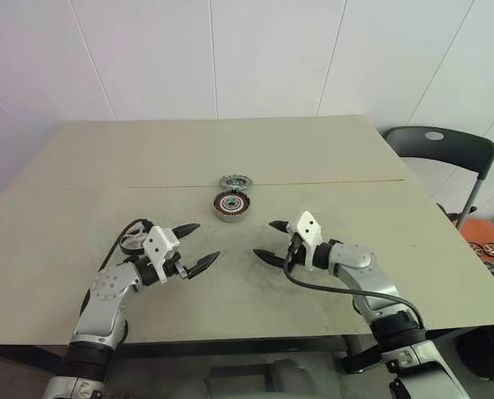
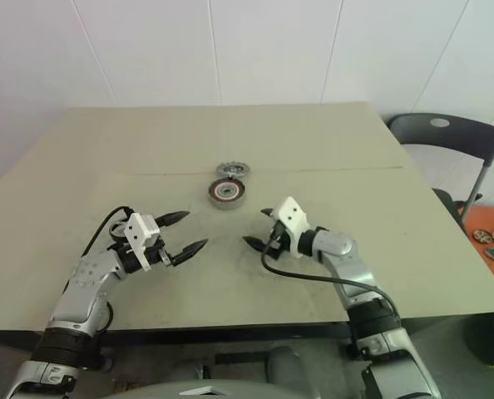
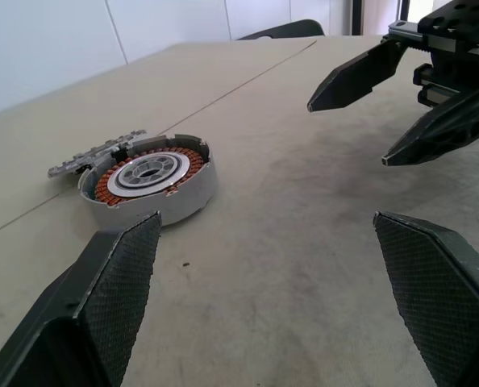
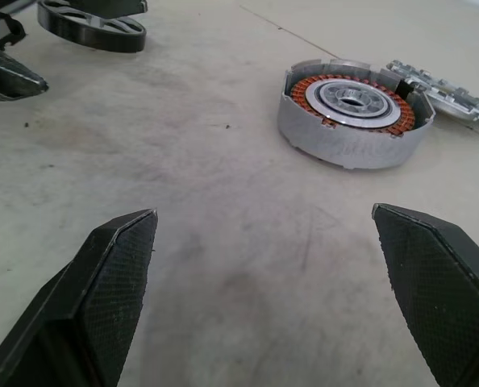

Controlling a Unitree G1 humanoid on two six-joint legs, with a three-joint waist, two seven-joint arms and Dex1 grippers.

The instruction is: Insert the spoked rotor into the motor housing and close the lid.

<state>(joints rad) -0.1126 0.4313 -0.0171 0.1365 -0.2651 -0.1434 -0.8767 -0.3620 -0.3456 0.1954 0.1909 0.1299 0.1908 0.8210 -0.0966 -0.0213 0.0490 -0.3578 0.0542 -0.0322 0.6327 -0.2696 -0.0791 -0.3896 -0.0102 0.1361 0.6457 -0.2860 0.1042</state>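
The motor housing (image 1: 229, 206) sits mid-table, a squat silver puck with copper-red windings around a pale centre. Touching its far side lies the lid (image 1: 232, 181), a flat grey disc with a notched rim. The spoked rotor (image 4: 94, 28), a dark open-spoked wheel, rests on the table beside my left hand, partly hidden behind it in the eye views (image 1: 135, 241). My left gripper (image 1: 199, 245) is open and empty, near-left of the housing. My right gripper (image 1: 266, 239) is open and empty, near-right of it. The two grippers face each other over bare table.
The tan table (image 1: 397, 249) has a seam line running across behind the housing. A dark chair (image 1: 438, 150) stands off the far right corner. Several more rotor-like parts lie on an orange surface (image 1: 488, 245) right of the table.
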